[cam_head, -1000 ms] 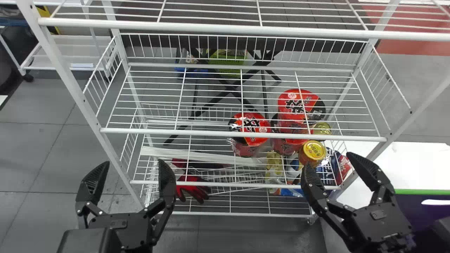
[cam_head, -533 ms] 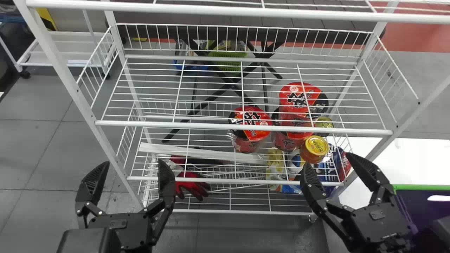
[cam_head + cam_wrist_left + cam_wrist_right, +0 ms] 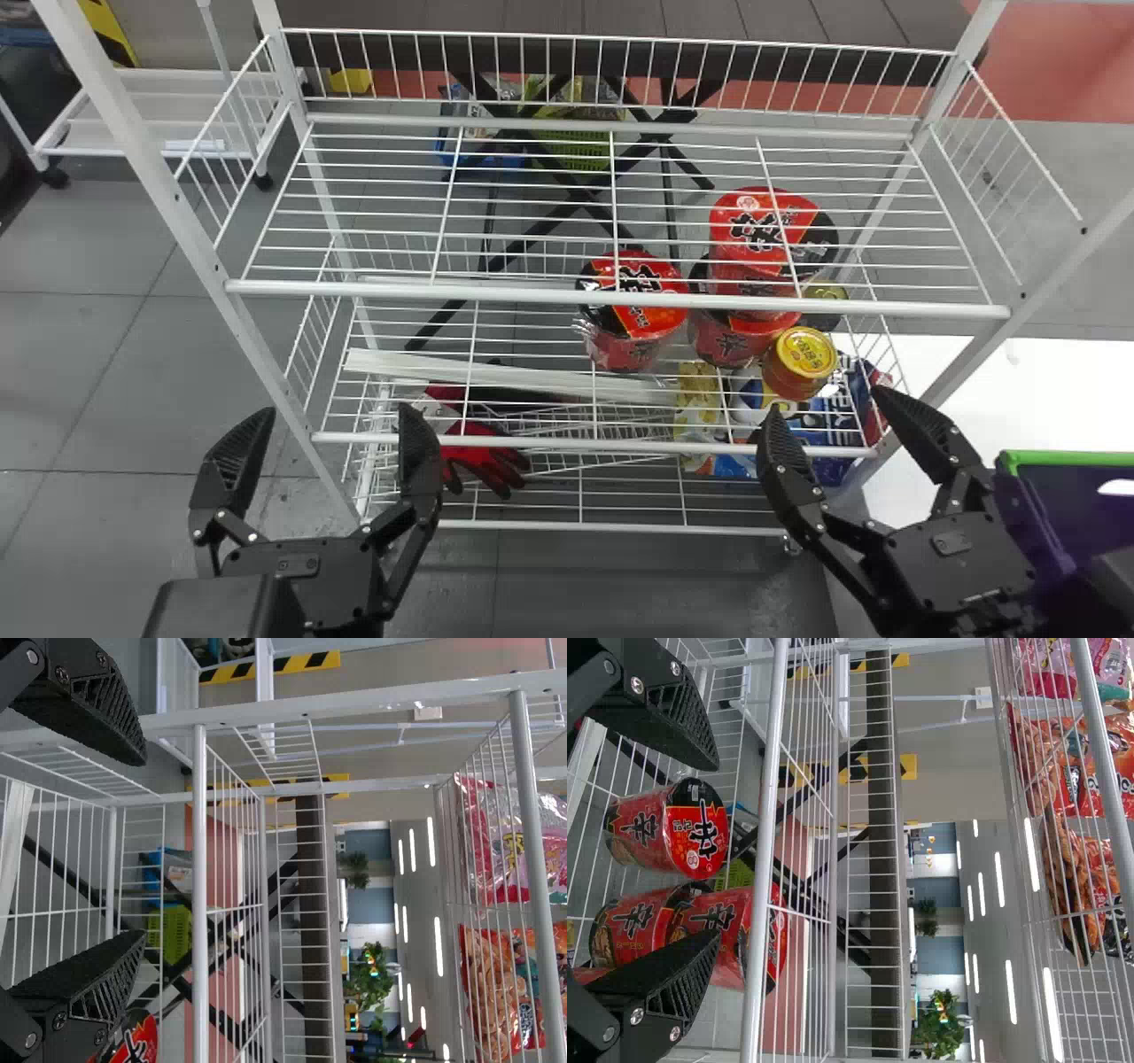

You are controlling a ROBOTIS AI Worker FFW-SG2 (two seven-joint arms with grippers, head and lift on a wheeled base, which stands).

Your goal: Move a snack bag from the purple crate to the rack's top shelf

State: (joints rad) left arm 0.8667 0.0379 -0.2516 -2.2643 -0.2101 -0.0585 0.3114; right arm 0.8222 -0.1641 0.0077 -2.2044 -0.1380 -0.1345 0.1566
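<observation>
The left gripper (image 3: pixel 335 416) and right gripper (image 3: pixel 829 411) are in front of the white wire rack (image 3: pixel 620 301), both with their jaws spread wide. Crinkly plastic snack bags, one pink and silver (image 3: pixel 498 837) and two orange and red (image 3: pixel 1099 757) (image 3: pixel 1085 890), sit side by side on a high wire shelf. The purple plastic crate with a green rim (image 3: pixel 1063 458) stands beside the right gripper; whether it holds a snack bag, I cannot tell. Lower down in the rack are red-and-black noodle cups (image 3: pixel 640 301), a yellow-lidded jar (image 3: pixel 804 354) and red-and-black gloves (image 3: pixel 485 461).
</observation>
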